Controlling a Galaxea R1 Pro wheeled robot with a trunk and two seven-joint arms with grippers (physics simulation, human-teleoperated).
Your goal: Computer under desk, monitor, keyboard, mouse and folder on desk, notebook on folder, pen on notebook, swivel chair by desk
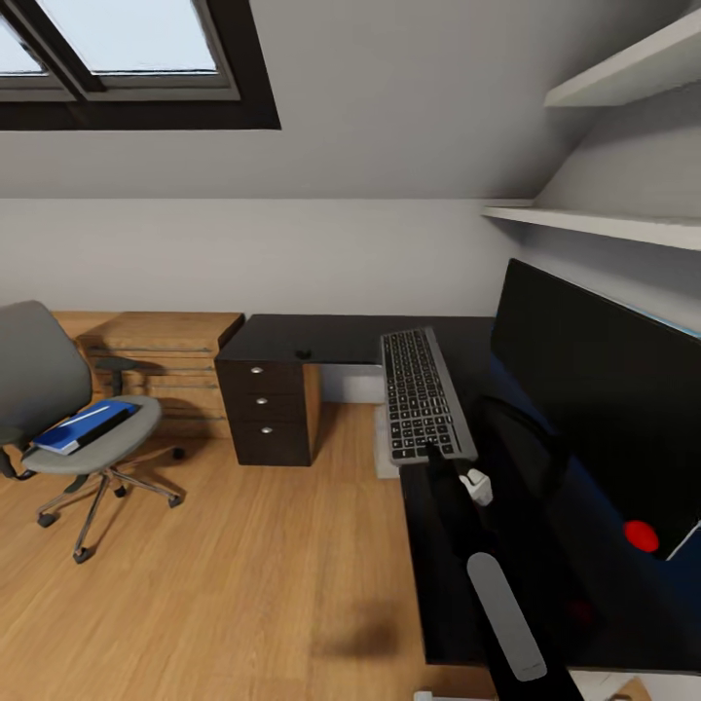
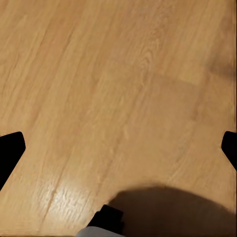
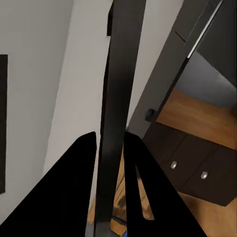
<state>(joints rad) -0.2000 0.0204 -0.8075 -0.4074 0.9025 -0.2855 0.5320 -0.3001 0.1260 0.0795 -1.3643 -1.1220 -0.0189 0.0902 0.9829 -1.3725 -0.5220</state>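
Note:
The grey-keyed keyboard (image 1: 421,394) hangs over the far part of the black desk (image 1: 331,336), just left of the large black monitor (image 1: 594,389). My right gripper (image 1: 435,454) is shut on the keyboard's near end. In the right wrist view the keyboard (image 3: 121,74) runs edge-on as a thin dark slab between the right gripper's (image 3: 111,143) two fingers. A blue folder (image 1: 83,426) lies on the seat of the grey swivel chair (image 1: 39,375) at the left, well apart from the desk. My left gripper (image 2: 118,148) is open over bare wood floor.
A dark drawer unit (image 1: 268,409) stands under the desk's far left end, with a wooden chest (image 1: 166,355) beside it. Two white shelves (image 1: 594,222) jut out above the monitor. A small red round thing (image 1: 640,534) sits by the monitor's foot. Wood floor (image 1: 243,584) lies between chair and desk.

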